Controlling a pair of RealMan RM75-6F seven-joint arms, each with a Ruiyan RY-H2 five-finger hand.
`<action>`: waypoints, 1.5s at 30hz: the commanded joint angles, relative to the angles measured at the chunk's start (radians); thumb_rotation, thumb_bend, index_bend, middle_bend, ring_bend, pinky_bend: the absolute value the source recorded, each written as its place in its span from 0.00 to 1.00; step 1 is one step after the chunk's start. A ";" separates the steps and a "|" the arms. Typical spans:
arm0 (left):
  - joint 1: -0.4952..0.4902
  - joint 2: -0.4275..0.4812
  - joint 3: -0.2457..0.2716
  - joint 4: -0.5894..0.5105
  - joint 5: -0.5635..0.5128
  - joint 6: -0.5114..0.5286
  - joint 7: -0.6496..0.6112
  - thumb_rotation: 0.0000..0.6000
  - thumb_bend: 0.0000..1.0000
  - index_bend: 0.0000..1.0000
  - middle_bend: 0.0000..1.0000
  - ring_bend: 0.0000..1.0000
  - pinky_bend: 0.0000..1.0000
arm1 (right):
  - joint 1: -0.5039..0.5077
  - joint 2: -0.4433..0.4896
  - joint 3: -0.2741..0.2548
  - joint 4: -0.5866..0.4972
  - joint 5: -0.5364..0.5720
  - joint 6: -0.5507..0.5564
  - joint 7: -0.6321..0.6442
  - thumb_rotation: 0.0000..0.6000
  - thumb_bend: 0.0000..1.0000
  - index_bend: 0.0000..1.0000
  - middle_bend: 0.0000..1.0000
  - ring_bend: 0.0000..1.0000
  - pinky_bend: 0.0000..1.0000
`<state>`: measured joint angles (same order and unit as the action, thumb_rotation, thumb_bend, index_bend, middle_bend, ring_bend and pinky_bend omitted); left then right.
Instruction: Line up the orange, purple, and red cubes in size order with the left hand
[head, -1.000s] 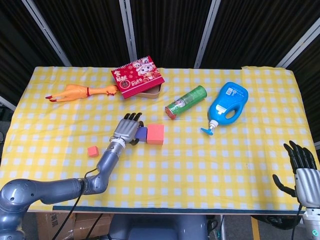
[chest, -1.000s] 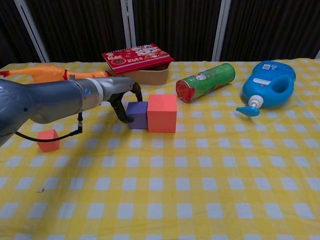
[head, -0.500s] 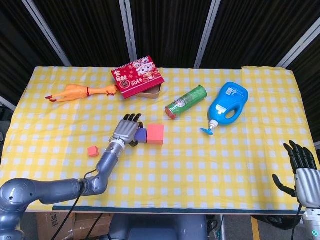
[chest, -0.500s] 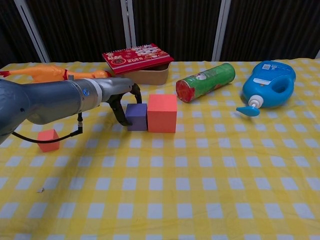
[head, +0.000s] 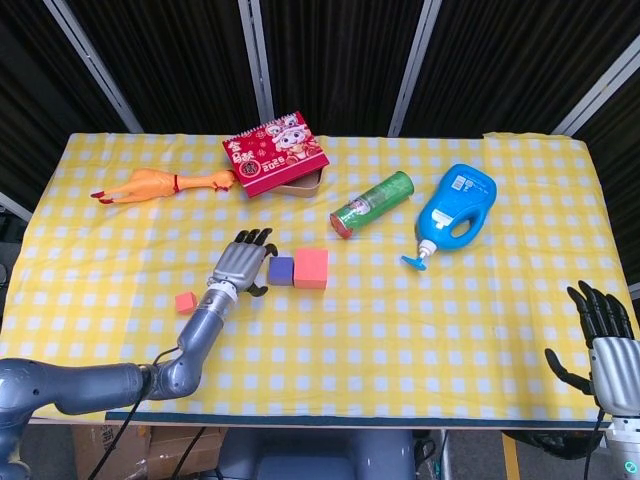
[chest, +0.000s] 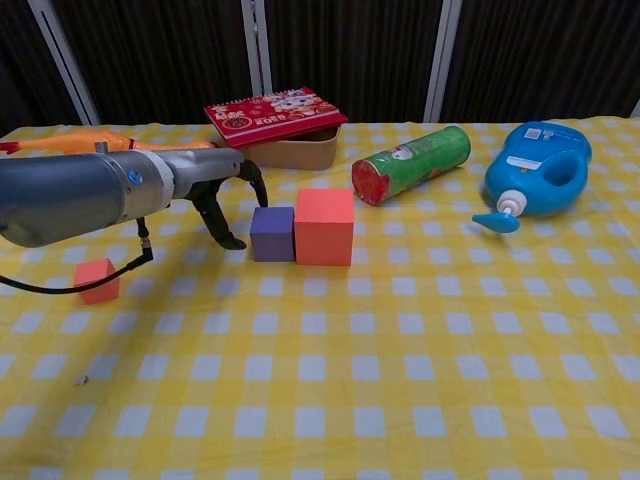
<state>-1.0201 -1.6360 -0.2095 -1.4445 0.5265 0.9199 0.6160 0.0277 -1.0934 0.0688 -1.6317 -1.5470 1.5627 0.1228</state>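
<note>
The left hand (head: 240, 264) has drawn back from the purple cube (head: 281, 270) and now hangs just left of it with a clear gap between, fingers (chest: 218, 222) spread and curled downward, holding nothing; a second ago those fingers were against the cube's left face. The purple cube itself sits touching the left side of the larger red cube (head: 311, 268), both square to each other, much as half a second ago. The small orange cube (head: 186, 302) lies well left of the purple cube and nearer the table's front edge, apart from the row and unmoved. Behind the purple cube stands a red-lidded box (head: 275, 154), with a rubber chicken (head: 160, 184) to the left of it. To the right of the purple cube lie a green can (head: 372, 204) and a blue bottle (head: 456, 212). The right hand (head: 603, 327) rests far right of the purple cube at the table's corner, fingers apart and empty.
</note>
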 joint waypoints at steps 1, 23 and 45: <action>0.062 0.101 0.030 -0.111 0.077 0.040 -0.046 1.00 0.28 0.26 0.00 0.00 0.01 | 0.000 -0.001 0.001 0.000 0.000 0.001 -0.001 1.00 0.37 0.00 0.00 0.00 0.04; 0.355 0.277 0.218 -0.296 0.240 0.284 -0.098 1.00 0.28 0.29 0.00 0.00 0.01 | 0.001 -0.012 0.000 -0.003 -0.009 0.008 -0.027 1.00 0.37 0.00 0.00 0.00 0.04; 0.369 0.099 0.111 -0.195 0.075 0.320 0.042 1.00 0.28 0.34 0.00 0.00 0.01 | 0.001 -0.009 -0.002 -0.001 -0.013 0.009 -0.011 1.00 0.37 0.00 0.00 0.00 0.04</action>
<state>-0.6476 -1.5299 -0.0931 -1.6450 0.6080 1.2467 0.6539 0.0291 -1.1023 0.0674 -1.6333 -1.5600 1.5716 0.1123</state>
